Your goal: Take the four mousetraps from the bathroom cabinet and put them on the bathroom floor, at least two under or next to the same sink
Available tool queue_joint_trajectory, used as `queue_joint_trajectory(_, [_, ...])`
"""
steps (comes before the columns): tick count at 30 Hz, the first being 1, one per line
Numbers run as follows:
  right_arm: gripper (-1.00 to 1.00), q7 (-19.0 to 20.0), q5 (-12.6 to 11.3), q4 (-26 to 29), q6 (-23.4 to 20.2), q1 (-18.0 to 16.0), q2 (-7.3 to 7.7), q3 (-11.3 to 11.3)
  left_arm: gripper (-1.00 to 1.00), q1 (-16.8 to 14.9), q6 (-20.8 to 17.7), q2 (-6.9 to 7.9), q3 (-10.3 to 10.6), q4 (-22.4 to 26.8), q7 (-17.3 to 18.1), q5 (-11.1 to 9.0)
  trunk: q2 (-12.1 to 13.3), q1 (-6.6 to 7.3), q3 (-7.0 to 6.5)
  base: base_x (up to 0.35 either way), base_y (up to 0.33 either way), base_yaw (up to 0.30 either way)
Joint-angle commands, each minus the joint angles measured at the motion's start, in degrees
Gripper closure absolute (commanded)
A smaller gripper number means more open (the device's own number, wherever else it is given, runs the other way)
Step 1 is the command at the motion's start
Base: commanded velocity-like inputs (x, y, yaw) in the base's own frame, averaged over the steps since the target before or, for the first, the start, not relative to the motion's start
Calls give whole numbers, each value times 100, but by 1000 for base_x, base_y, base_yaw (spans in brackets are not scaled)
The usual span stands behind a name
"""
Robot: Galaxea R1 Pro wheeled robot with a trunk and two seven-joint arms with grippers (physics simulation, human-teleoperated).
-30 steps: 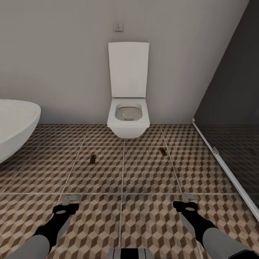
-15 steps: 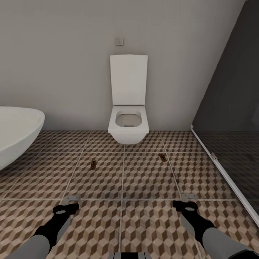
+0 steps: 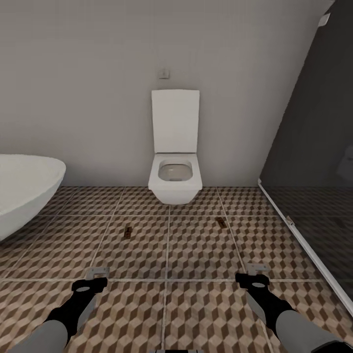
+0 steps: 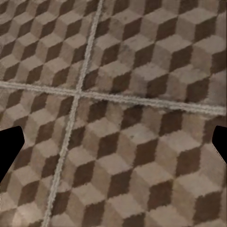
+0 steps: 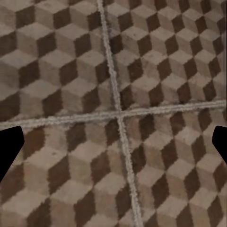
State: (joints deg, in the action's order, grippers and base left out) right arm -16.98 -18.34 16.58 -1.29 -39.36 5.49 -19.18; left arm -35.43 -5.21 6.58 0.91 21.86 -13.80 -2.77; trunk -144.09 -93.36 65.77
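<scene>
Two mousetraps lie flat on the cube-patterned bathroom floor (image 3: 196, 250) in front of a toilet: one small brown mousetrap (image 3: 128, 231) left of centre, another mousetrap (image 3: 221, 222) right of centre. My left gripper (image 3: 97, 270) hangs low over the tiles, well short of the left trap, open and empty. My right gripper (image 3: 257, 268) is likewise open and empty, short of the right trap. In both wrist views the dark fingertips (image 4: 9, 146) (image 5: 9, 146) stand far apart over bare tiles and grout lines. The cabinet and the sink are out of view.
A white wall-hung toilet (image 3: 175, 184) with its lid up stands against the far wall. A white oval bathtub (image 3: 24, 196) juts in at the left. A dark glass shower screen (image 3: 314, 162) with a pale floor rail runs along the right.
The whole picture has shifted: the toilet and traps now look smaller and farther, so the camera has backed away. Both grippers keep their place in the picture.
</scene>
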Motion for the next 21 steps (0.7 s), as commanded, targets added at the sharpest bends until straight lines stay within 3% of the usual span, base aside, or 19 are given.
queue_joint_trajectory(1, [-100,-33,-48,8,-13,-1,5,-49,-100,1,-32,1,11,13,-18,-30,0,3,-18,0,0,0])
queue_joint_trajectory(21, [-100,-33,-47,8,-12,-1,5,-51,-100,1,-32,1,6,3,-17,-30,27,55,-461,0,0,0])
